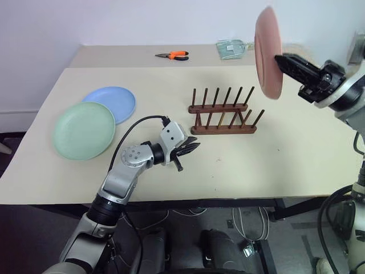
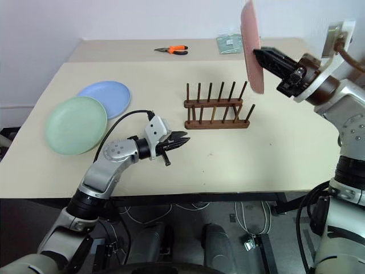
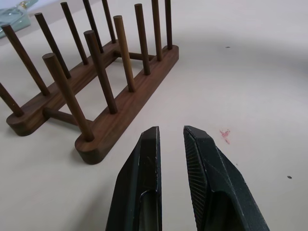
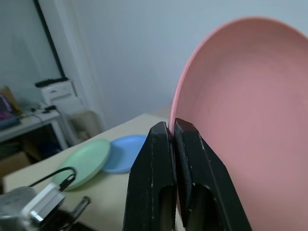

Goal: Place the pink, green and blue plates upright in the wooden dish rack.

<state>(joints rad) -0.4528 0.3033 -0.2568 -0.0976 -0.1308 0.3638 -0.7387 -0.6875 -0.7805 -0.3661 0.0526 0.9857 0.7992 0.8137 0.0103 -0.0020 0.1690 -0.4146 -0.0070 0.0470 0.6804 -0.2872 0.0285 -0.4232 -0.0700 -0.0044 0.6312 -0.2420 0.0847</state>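
pink plate (image 1: 268, 52) stands on edge, pinched in the right hand (image 1: 280, 60).

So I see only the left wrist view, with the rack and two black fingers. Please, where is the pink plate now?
Observer: The right gripper holds the pink plate by its rim, on edge, in the air above the right end of the wooden dish rack.
Operator: And are the other plates already in the rack?
Observer: No. The green plate and the blue plate lie flat on the table, far left of the rack; green overlaps blue.
Operator: Is anything else on the table?
Observer: Orange-handled pliers lie at the far side.
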